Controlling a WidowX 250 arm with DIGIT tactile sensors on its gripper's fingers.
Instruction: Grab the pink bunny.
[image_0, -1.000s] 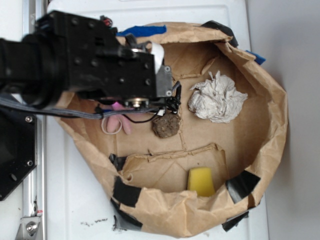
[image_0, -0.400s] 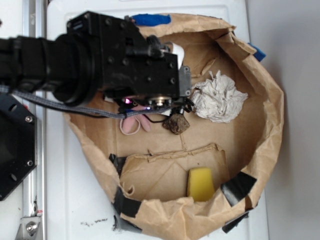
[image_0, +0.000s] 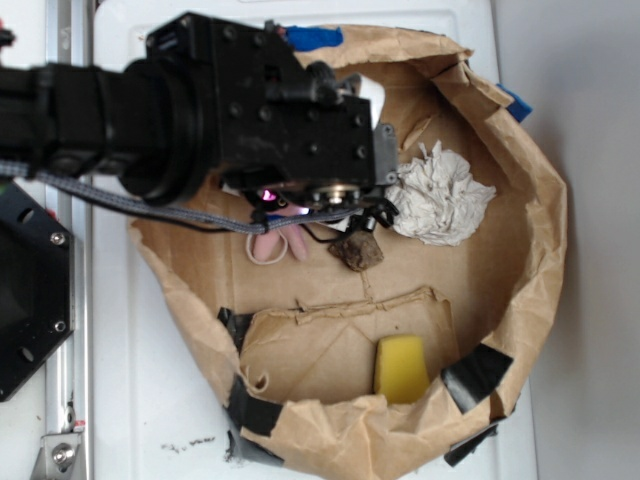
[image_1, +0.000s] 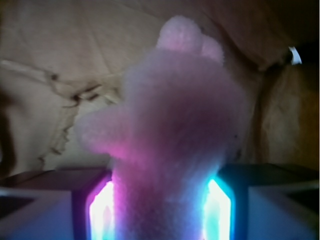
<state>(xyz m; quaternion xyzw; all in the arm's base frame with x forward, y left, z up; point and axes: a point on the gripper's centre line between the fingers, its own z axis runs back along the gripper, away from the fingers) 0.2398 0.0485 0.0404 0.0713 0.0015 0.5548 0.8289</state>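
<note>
Wrist view: the bunny fills the frame, standing up between the two lit finger pads, its lower body pressed by both.
Gripper: narrow, closed on the bunny; the plush bulges above the pads.
Bunny's long axis: runs straight out from the gripper, rounded end farthest from the camera.
Exterior view, gripper: black head low over the left half of the bag, hiding most of the toy.
Bunny, exterior: only two pink ends and the cream loop show just below the head, on the bag floor.
Neighbours: brown lump just right of the bunny; paper ball further right; yellow sponge well apart, near the bottom edge.
Next move, as judged: a straight lift, since the toy already sits centred in the grasp.
</note>
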